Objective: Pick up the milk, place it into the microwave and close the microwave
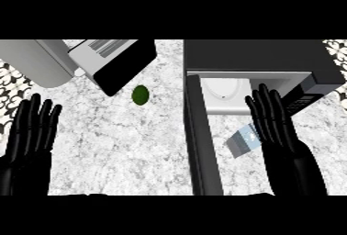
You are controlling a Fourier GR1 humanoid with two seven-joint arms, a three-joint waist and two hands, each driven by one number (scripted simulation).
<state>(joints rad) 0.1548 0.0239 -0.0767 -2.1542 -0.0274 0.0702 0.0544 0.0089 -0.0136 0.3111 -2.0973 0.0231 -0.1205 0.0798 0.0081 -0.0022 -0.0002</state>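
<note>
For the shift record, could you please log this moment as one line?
milk carton: on counter, not grasped | right hand: open, beside it | left hand: open, resting | microwave door: open

— Where was the milk?
— A small bluish-grey carton, tilted, on the counter just before the microwave.
— And the microwave?
— Dark-cased, its door swung open, pale cavity showing.

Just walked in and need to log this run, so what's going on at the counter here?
A robot stands before an open microwave, its door swung out toward it. A milk carton lies on the counter in front of the opening, beside the right hand, whose fingers are straight and not around it. The left hand rests open at the left edge. A green lime and a toaster oven sit further left. Nothing is lifted yet.
</note>
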